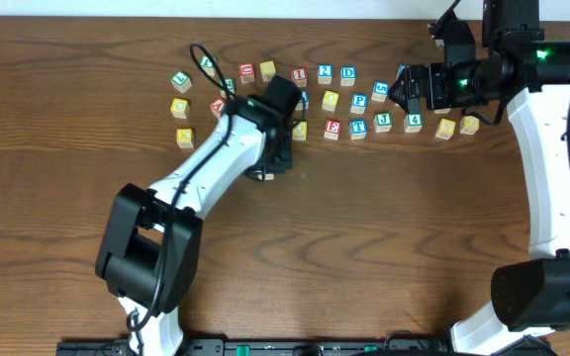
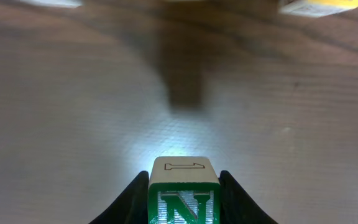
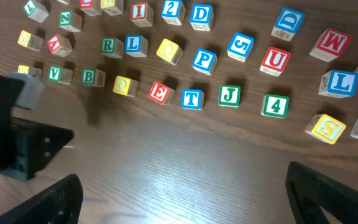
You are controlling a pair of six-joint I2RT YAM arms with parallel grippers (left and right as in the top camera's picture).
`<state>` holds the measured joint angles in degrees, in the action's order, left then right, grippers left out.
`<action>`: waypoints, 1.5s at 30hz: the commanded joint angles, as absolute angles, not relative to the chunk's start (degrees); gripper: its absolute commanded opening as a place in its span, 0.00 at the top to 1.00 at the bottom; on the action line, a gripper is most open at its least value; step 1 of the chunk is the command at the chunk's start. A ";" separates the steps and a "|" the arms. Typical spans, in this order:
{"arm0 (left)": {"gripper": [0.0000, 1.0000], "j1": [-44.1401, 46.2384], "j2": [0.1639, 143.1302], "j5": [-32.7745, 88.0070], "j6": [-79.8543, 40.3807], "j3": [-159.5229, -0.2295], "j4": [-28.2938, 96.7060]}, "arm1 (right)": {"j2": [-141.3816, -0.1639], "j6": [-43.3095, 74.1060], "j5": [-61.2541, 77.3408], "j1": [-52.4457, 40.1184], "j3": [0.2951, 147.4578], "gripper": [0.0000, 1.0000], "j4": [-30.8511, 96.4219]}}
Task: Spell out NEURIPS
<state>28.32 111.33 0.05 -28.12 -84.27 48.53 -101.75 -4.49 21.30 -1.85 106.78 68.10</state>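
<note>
Left wrist, left tool clamps green N, hidden overhead

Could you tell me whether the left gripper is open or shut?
The left gripper is shut on the green N block; its fingers press both sides.

Brown wood-grain table, scattered rows of small lettered cubes lying toward its far edge
</note>
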 commanded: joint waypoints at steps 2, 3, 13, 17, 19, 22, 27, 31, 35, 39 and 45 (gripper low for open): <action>0.73 29.50 111.24 -0.32 -28.77 -79.85 44.05 | -101.58 -5.21 22.20 -2.68 107.77 0.01 68.18; 0.73 29.61 111.24 -0.54 -28.80 -79.07 43.09 | -101.60 -5.21 22.20 -2.68 107.77 0.01 68.18; 0.73 29.61 111.35 -0.62 -26.81 -77.01 38.89 | -101.58 -5.21 22.20 -2.68 107.77 0.01 68.18; 0.73 29.61 111.63 -0.45 -26.65 -76.97 38.68 | -101.60 -5.21 22.20 -2.68 107.77 0.01 68.18; 0.73 29.61 112.07 -0.45 -26.65 -76.97 38.57 | -101.60 -5.19 22.20 -2.68 107.77 0.01 68.18; 0.72 29.61 113.25 -0.34 -26.65 -76.97 38.02 | -101.58 -5.19 22.17 -2.68 107.77 0.01 68.18; 0.72 28.62 114.37 2.20 -25.96 -76.97 37.39 | -101.60 -5.21 22.20 -2.68 107.77 0.01 68.18; 0.73 27.44 115.11 4.12 -25.96 -76.97 37.21 | -101.60 -5.19 22.20 -2.68 107.77 0.01 68.18; 0.72 27.07 115.11 4.78 -25.96 -76.97 37.30 | -101.60 -5.21 22.17 -2.68 107.77 0.01 68.18; 0.64 27.07 115.09 4.78 -25.96 -76.99 37.41 | -101.60 -5.21 22.17 -2.68 107.77 0.01 68.18; 0.62 27.07 114.87 5.02 -25.76 -76.99 37.47 | -101.60 -5.21 22.17 -2.68 107.77 0.01 68.18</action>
<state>27.27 114.17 4.60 -26.57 -77.25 37.21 -101.75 -4.49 21.30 -1.85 106.78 68.12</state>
